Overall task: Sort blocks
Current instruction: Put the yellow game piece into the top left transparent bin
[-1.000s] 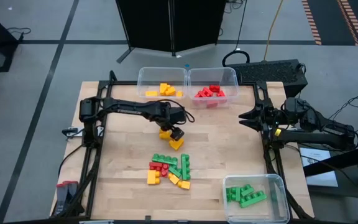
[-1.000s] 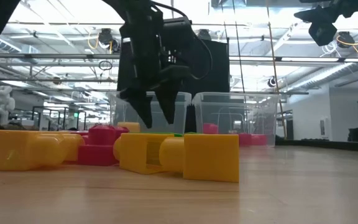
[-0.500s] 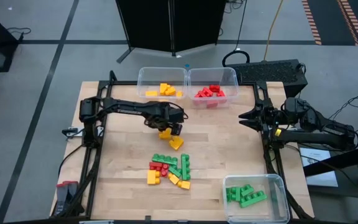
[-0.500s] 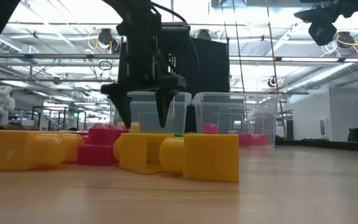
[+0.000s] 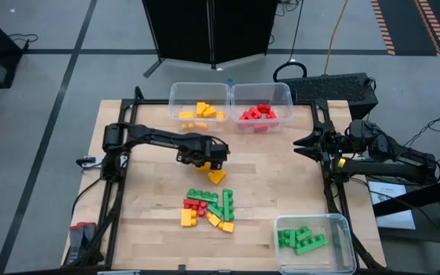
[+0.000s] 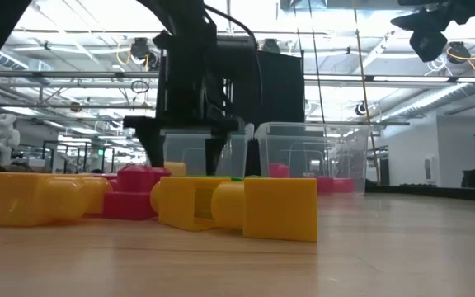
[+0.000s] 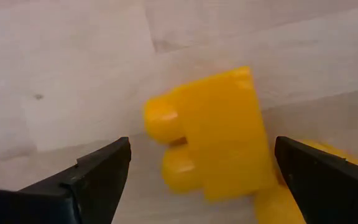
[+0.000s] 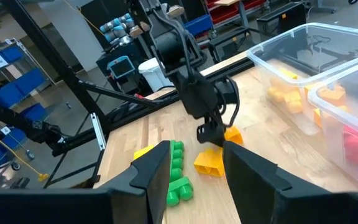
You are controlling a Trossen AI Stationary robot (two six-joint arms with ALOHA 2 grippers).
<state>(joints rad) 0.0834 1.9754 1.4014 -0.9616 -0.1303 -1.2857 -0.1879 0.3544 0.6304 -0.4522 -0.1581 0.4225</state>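
My left gripper [image 5: 205, 158] is open and points down over a yellow block [image 7: 219, 134] lying flat on the wooden table [image 5: 281, 183]. Its two fingers stand either side of that block with bare wood between. In the low view the left gripper [image 6: 181, 148] hangs just behind the foreground yellow blocks [image 6: 237, 206]. A second yellow block [image 5: 217, 176] lies beside it. A mixed pile of green, red and yellow blocks [image 5: 208, 208] sits nearer the table's near edge. My right gripper [image 5: 299, 144] is open and waits at the table's right edge.
Two clear bins stand at the far edge, one with yellow blocks [image 5: 198, 101] and one with red blocks [image 5: 262, 103]. A third clear bin with green blocks [image 5: 314, 243] sits at the near right corner. Bare wood lies between the pile and the right arm.
My left gripper has come down toward the yellow block, shifted slightly toward the table's left and turned about its wrist. In the low view its fingertips now show level and farther apart than a second ago. The blocks have not moved.
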